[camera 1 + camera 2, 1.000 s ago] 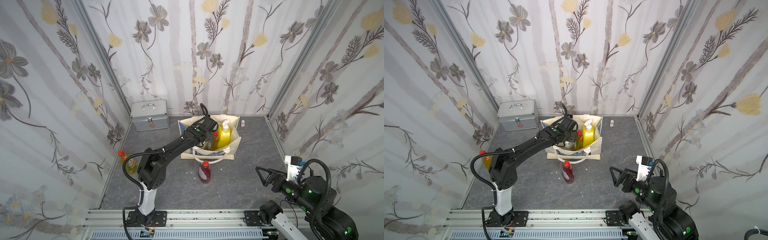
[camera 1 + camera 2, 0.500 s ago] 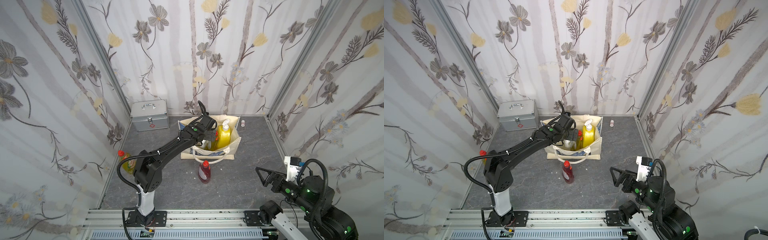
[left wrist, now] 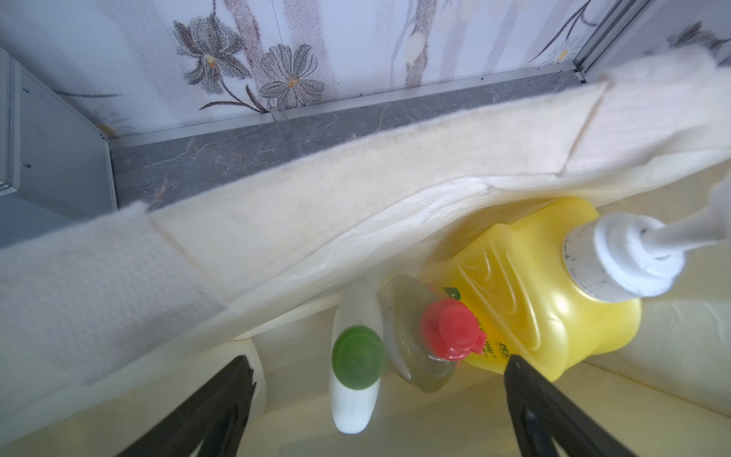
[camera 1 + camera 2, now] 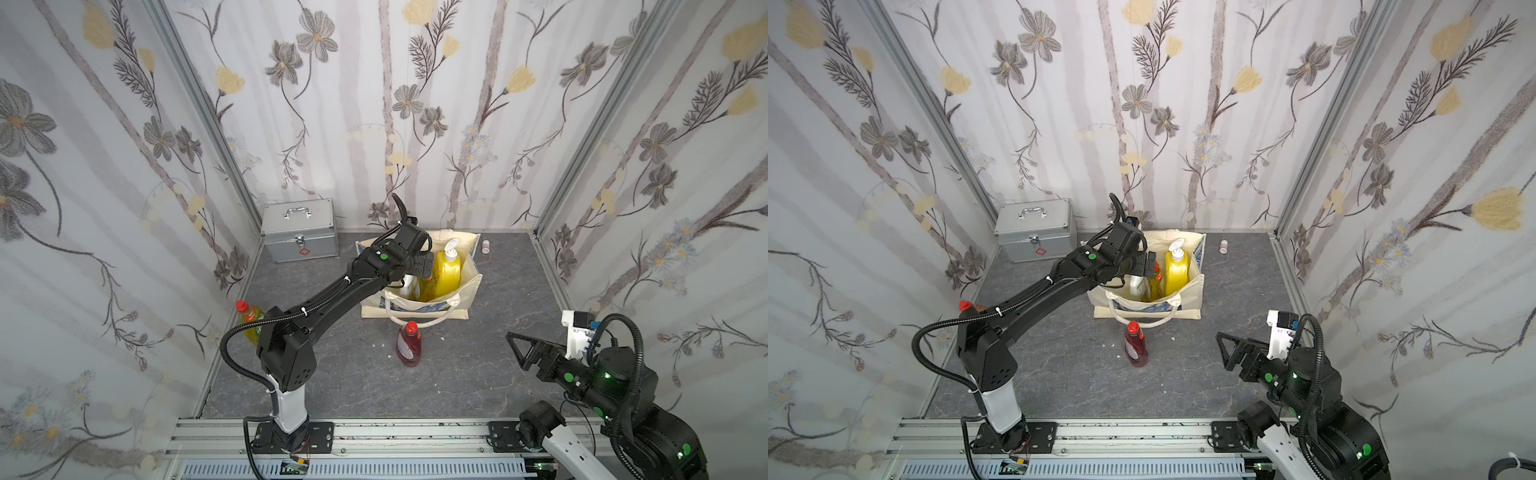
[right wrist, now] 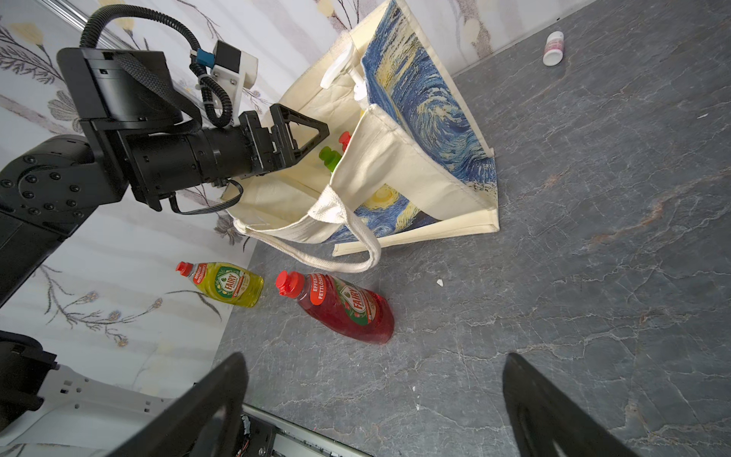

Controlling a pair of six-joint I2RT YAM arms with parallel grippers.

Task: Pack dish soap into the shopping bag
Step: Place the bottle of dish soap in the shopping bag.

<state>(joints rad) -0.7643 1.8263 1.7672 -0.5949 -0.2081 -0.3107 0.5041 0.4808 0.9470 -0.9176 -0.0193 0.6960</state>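
The left pincer (spread, holding nothing) should rise straight from the bag, clear of its rim, before going for the red bottle.

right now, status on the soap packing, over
Left gripper open over shopping bag, right gripper open. Three bottles in bag; red bottle and yellow-green bottle on the table. Nothing blocking red bottle.

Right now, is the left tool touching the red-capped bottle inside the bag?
Apart. Left wrist view: the open left tool flanks the red-capped bottle, with clear gaps to both fingers.
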